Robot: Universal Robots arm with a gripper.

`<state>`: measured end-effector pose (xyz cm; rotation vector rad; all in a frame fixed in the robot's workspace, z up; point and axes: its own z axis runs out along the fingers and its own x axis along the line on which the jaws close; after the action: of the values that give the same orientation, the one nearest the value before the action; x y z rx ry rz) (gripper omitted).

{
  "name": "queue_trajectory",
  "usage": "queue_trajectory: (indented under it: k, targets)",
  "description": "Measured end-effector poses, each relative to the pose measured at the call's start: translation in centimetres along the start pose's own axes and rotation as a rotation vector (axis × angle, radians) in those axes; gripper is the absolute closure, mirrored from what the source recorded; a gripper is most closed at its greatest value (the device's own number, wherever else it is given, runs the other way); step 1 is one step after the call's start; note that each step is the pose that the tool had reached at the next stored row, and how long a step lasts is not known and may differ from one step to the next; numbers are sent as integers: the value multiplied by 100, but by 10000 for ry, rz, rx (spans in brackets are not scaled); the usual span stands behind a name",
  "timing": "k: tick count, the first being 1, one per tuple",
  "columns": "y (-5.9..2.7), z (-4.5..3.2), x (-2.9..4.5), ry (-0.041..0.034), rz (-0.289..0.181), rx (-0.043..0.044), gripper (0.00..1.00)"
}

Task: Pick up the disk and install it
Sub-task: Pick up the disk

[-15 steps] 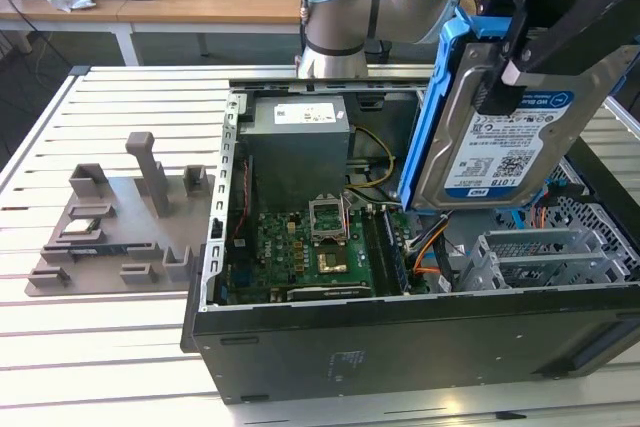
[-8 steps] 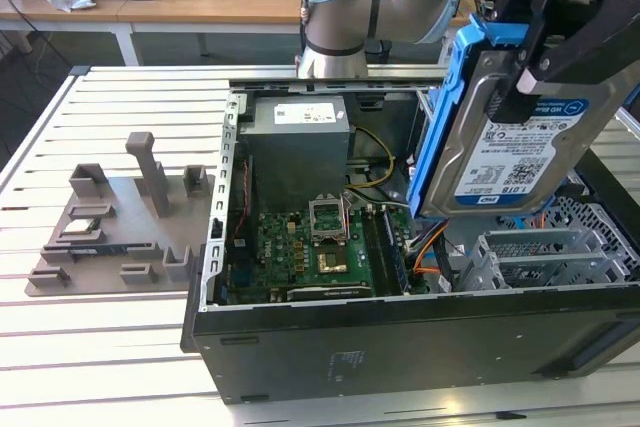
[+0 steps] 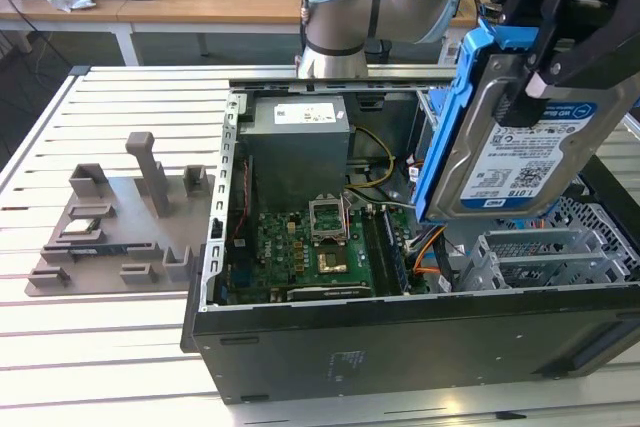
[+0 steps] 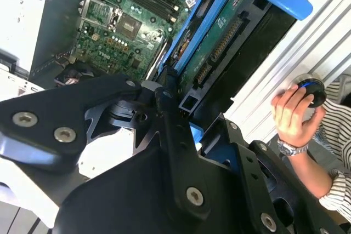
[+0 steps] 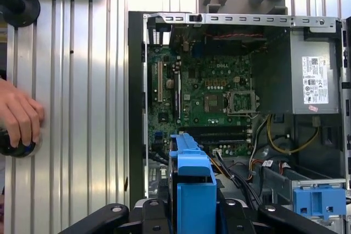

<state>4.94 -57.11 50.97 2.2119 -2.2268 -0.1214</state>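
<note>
gripper [image 3: 535,82] clamped on the disk [image 3: 520,162], its long axis near upright over the open case [image 3: 400,347], drive cage [image 3: 540,257] at 6 o'clock in exterior view

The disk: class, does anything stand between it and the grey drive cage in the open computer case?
Nothing visible does. The gripper holds the disk tilted in open air above the drive cage; in the exterior view the gap between them is free. Orange cables lie beside the cage.
</note>
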Motion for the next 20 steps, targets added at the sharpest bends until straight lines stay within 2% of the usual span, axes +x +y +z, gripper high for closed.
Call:
queue_trajectory:
  k: [4,8,11,17,18,20]
  targets:
    - [-151,-7,-1,0,0,-10,63]
    - [-239,-7,-1,0,2,-17,63]
    - [-352,-9,-2,0,2,-28,63]
    - [-653,-6,-4,0,5,-73,63]
    - [-729,-7,-4,0,4,-81,63]
    - [-776,-9,-5,0,6,-84,63]
